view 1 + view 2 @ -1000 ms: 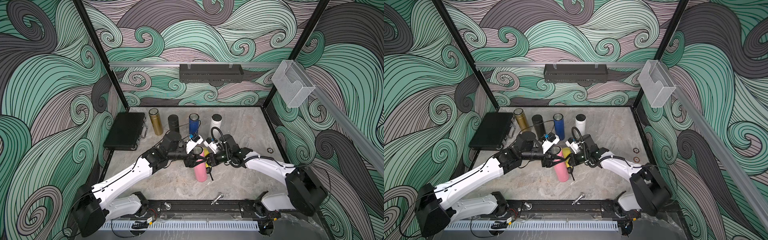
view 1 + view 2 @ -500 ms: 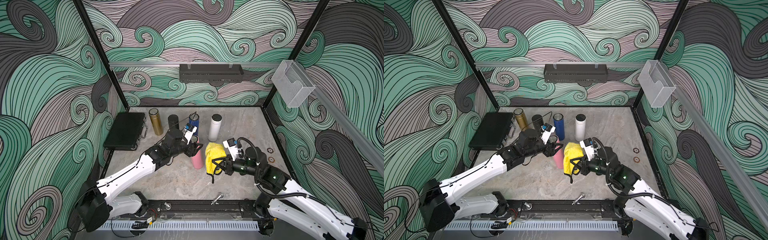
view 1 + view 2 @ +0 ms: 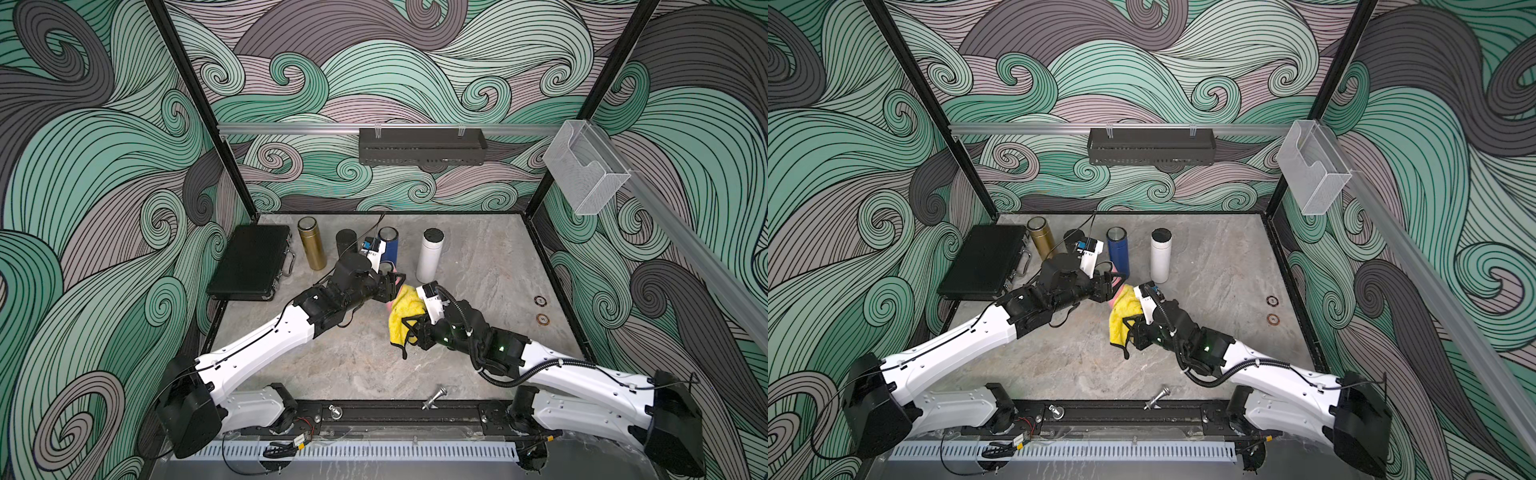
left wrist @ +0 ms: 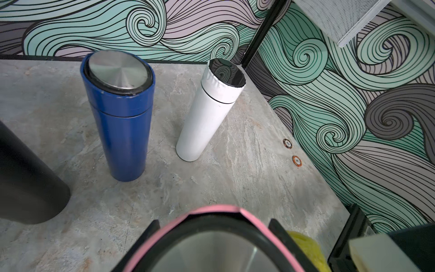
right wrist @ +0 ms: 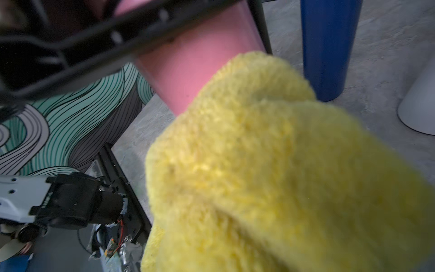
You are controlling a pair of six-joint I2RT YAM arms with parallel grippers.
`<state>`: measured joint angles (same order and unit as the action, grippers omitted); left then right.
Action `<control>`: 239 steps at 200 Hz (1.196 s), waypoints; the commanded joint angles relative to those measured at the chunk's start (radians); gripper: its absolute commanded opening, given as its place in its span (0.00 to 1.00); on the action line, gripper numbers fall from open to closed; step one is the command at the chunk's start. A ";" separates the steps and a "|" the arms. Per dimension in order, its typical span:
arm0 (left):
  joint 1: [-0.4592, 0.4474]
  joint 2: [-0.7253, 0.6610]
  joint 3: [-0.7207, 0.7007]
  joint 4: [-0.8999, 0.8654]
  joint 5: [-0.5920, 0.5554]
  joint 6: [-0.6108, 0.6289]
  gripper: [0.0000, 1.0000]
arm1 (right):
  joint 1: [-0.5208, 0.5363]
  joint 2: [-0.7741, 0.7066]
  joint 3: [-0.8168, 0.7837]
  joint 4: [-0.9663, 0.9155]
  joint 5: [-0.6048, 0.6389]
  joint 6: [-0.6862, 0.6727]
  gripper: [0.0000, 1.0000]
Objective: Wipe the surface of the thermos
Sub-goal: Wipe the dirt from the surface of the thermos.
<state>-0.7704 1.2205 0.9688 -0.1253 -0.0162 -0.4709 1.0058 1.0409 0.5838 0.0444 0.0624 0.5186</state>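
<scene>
1. Pink thermos [image 5: 193, 70] sits near the centre of the tabletop [image 3: 478, 266]. It is mostly hidden in both top views, so can't tell if its base touches down.
2. Left tool [image 3: 391, 286] is held wide around the pink thermos near its top. Fingers [image 4: 147, 233] sit either side of the rim in the left wrist view.
3. Right tool [image 3: 410, 329] is pinched tight on the yellow cloth [image 3: 402, 311]. The bunched cloth presses the thermos wall on its 4 o'clock side, with one corner hanging.
4. A row stands upright at 12 o'clock from the pink one, each apart from the next: gold thermos [image 3: 312, 249], black thermos [image 3: 346, 245], blue thermos [image 3: 1118, 253], white thermos [image 3: 430, 255].
5. Black case [image 3: 251, 262] lies flat at 10 o'clock, near the side wall.
6. Two discs [image 3: 540, 300] lie at 3 o'clock, near the tabletop edge.
</scene>
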 commanded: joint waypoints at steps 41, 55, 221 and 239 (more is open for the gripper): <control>-0.012 -0.033 0.090 -0.030 -0.036 -0.149 0.00 | 0.077 -0.079 -0.055 -0.012 0.229 0.011 0.00; -0.016 -0.032 0.122 -0.091 -0.067 -0.198 0.00 | 0.102 -0.071 -0.025 0.051 0.240 -0.052 0.00; -0.020 0.015 0.237 -0.234 -0.112 -0.354 0.00 | 0.195 0.032 -0.060 0.153 0.576 -0.037 0.00; -0.021 0.009 0.214 -0.197 -0.080 -0.206 0.00 | 0.190 -0.072 -0.035 0.035 0.561 -0.047 0.00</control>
<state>-0.7803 1.2678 1.1633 -0.3759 -0.1616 -0.8299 1.2121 1.0775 0.5285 0.2283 0.5392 0.4324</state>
